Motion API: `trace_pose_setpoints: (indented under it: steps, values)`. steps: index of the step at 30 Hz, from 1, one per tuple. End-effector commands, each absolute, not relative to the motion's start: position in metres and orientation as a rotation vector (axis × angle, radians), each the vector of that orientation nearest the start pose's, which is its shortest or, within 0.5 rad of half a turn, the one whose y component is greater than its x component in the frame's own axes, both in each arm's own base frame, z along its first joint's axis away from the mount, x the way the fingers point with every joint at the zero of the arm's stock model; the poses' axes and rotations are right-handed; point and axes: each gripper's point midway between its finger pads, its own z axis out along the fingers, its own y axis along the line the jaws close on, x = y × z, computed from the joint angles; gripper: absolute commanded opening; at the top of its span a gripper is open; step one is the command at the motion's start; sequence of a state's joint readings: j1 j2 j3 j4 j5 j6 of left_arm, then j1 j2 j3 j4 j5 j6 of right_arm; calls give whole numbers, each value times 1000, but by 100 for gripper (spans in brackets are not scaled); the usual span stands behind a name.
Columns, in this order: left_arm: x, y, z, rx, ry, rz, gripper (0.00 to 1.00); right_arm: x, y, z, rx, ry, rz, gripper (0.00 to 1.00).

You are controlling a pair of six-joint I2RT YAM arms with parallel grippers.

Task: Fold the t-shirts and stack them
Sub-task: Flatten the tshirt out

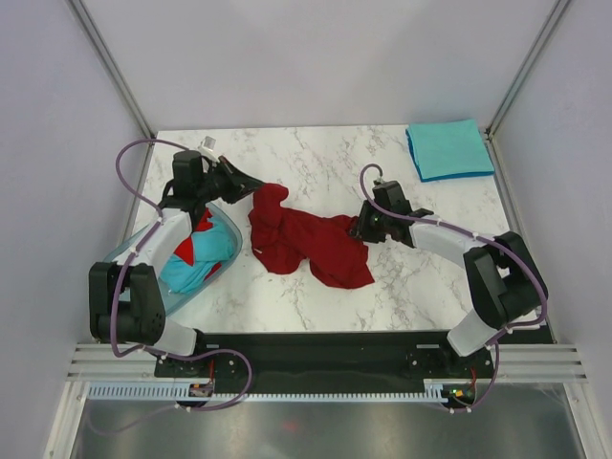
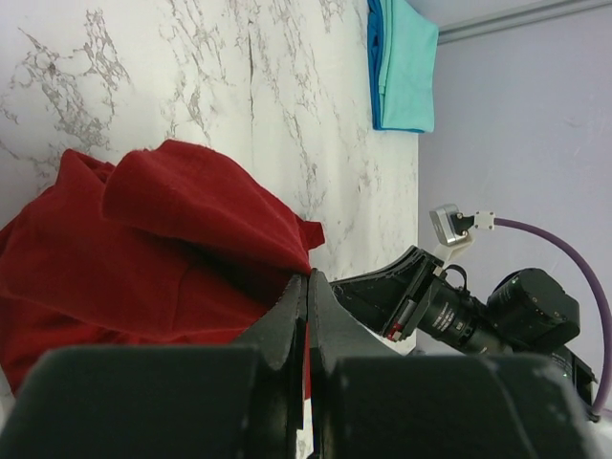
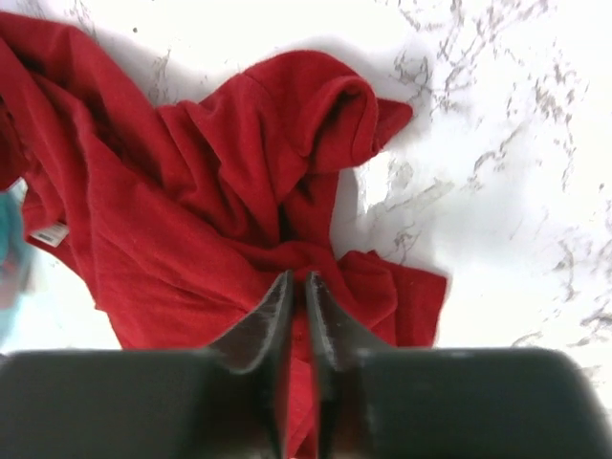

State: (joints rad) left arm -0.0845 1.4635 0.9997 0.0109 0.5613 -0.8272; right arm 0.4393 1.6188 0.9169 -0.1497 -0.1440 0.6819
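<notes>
At my far left a translucent basin (image 1: 233, 229) sits on the marble table (image 1: 325, 148), right beside my left arm, with a bunched teal t-shirt (image 1: 191, 273) and some red cloth (image 1: 202, 229) inside it. Just past the basin's far edge, my left gripper (image 1: 256, 185) (image 2: 308, 284) is clenched tight on the upper left corner of the dark red t-shirt (image 1: 306, 244) (image 2: 143, 258) (image 3: 191, 220). From my left wrist I see my two fingers pressed together with only a thin line of red between them, and the cloth rises in a loose fold just beyond their tips. The dark red t-shirt itself lies crumpled in the middle of the table between my two arms, one lobe pulled up toward my left fingers and the rest spreading low and to the right. Its small white neck label (image 3: 48, 234) shows at the edge of my right wrist view. My right gripper (image 1: 356, 228) (image 3: 297, 284) is at the shirt's right edge, jaws drawn in close and pinching a ridge of the red fabric, which fills the narrow slit between them. Well apart, in the table's far right corner, a folded teal t-shirt (image 1: 449, 148) (image 2: 406, 67) lies flat, with a darker blue edge showing along one side.
</notes>
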Motion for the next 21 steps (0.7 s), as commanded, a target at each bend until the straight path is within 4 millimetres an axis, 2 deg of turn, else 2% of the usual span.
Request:
trace_pose_setpoints:
  steps: [1, 2, 3, 4, 5, 6, 7, 8, 9, 10, 11, 12, 13, 14, 15, 16, 17, 18, 19, 20, 21]
  values:
    - [397, -156, 223, -306, 2035, -1143, 2, 344, 216, 81, 247, 2451, 688, 14]
    - [396, -156, 228, -298, 2024, -1147, 2, 348, 213, 88, 225, 2430, 666, 0]
    - [396, -157, 232, -289, 2016, -1149, 2, 348, 207, 93, 227, 2429, 623, 0]
    - [397, -158, 244, -265, 1992, -1158, 2, 361, 200, 118, 232, 2359, 570, 0]
    - [397, -159, 258, -243, 1963, -1162, 2, 368, 190, 132, 227, 2324, 501, 0]
    - [396, -159, 271, -225, 1937, -1170, 2, 363, 176, 145, 247, 2327, 420, 0]
    - [396, -161, 296, -187, 1885, -1179, 2, 375, 170, 182, 258, 2254, 383, 0]
    - [391, -161, 319, -169, 1838, -1191, 2, 380, 152, 202, 279, 2202, 276, 0]
    - [388, -161, 350, -136, 1774, -1194, 2, 373, 142, 224, 280, 2177, 238, 0]
    - [384, -161, 367, -119, 1738, -1199, 2, 378, 129, 260, 316, 2090, 196, 0]
    - [378, -161, 385, -99, 1701, -1204, 2, 373, 122, 279, 320, 2054, 178, 0]
    - [365, -161, 417, -63, 1632, -1210, 2, 361, 110, 301, 322, 2019, 151, 0]
    - [356, -161, 430, -42, 1604, -1219, 2, 357, 103, 330, 337, 1958, 156, 0]
    - [348, -161, 442, -31, 1578, -1228, 2, 350, 94, 345, 352, 1923, 136, 0]
    - [338, -162, 454, -31, 1555, -1249, 2, 333, 83, 365, 362, 1880, 142, 0]
    - [320, -162, 470, 5, 1513, -1250, 2, 324, 77, 385, 374, 1836, 155, 0]
    - [312, -161, 478, 20, 1491, -1249, 2, 313, 69, 396, 388, 1807, 155, 0]
    - [303, -161, 485, 34, 1469, -1246, 2, 292, 58, 421, 408, 1726, 197, 0]
    - [282, -159, 501, 64, 1419, -1239, 2, 280, 51, 434, 425, 1682, 218, 0]
    - [272, -158, 507, 78, 1396, -1236, 2, 267, 45, 445, 439, 1639, 241, 0]
    - [259, -157, 516, 96, 1366, -1232, 2, 242, 33, 467, 457, 1557, 288, 0]
